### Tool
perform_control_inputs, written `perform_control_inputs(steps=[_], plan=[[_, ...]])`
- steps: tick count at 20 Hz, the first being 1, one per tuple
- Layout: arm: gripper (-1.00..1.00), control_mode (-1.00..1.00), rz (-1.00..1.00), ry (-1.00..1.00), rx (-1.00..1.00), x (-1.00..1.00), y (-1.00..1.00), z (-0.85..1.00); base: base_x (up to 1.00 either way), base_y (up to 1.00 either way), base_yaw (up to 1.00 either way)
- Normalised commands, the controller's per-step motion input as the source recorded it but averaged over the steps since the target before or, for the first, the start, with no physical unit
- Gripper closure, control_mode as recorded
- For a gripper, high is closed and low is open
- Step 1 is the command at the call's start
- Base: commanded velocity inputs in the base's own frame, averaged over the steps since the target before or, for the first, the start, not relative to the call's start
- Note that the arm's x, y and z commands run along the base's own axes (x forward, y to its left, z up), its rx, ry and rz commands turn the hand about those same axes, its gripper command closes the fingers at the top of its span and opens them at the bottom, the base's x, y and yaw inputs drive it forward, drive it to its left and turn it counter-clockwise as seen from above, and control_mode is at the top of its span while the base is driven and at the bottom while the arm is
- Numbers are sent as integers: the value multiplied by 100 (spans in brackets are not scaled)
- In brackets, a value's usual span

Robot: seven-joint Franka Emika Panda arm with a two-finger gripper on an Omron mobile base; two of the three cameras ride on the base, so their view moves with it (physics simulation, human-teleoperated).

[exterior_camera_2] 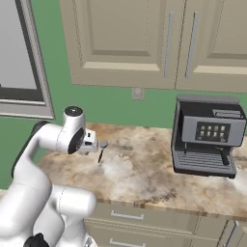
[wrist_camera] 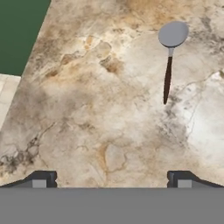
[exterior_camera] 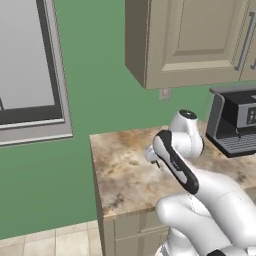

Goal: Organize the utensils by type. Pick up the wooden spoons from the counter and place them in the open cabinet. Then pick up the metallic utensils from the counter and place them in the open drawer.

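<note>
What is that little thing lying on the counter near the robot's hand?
On the marbled counter, left of the coffee machine, a small metal utensil lies flat beside the open gripper. Its round grey head and thin dark handle stand out against the stone.

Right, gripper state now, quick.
Gripper: open, holding nothing, above the counter; the round grey-headed metallic utensil lies ahead, untouched.

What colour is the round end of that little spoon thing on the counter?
Grey. The metallic utensil has a round grey head on a thin dark handle, clearest in the hand view.
</note>
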Motion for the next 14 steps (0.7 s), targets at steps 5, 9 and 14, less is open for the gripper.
perform_control_inputs(steps=[5,9,14], plan=[[-100,-100,0,0,-13,57,-22,-26,0,0,0],[-100,-100,-1,15,-2,70,-23,-23,0,0,0],[-100,-100,-1,22,8,56,-29,-15,0,0,0]])
